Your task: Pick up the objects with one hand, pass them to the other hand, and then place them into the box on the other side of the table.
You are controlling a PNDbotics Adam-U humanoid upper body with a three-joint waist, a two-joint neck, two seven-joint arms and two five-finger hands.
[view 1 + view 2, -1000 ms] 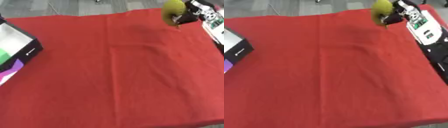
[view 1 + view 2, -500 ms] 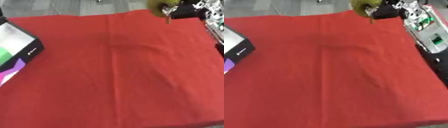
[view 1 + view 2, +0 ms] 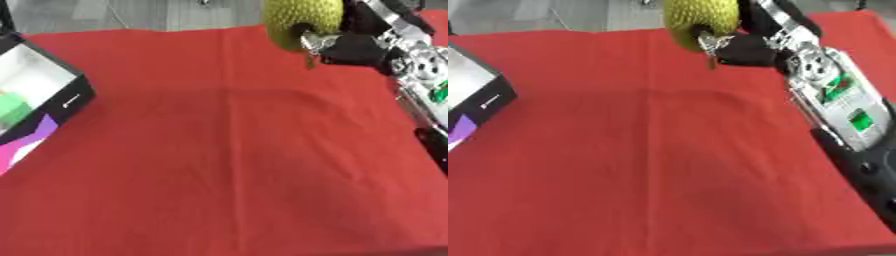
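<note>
Red cloth covers the whole table, creased along a line down its middle and across its upper half, with grey floor showing beyond the far edge. At the left edge sits the box, black-walled and open at the top, pale inside, with a green patch at its near end and a purple and pink print on its outer side wall. Along the right side the robot's right arm reaches in from the lower right toward the far edge, silver and black, with green markings on its forearm. At its end the right hand is raised over the far part of the cloth, its dark fingers curled round a yellow-green bumpy fruit. The fruit is oval, cut off by the top of both views, and hangs above the cloth near the far edge, right of centre, well apart from the box.
</note>
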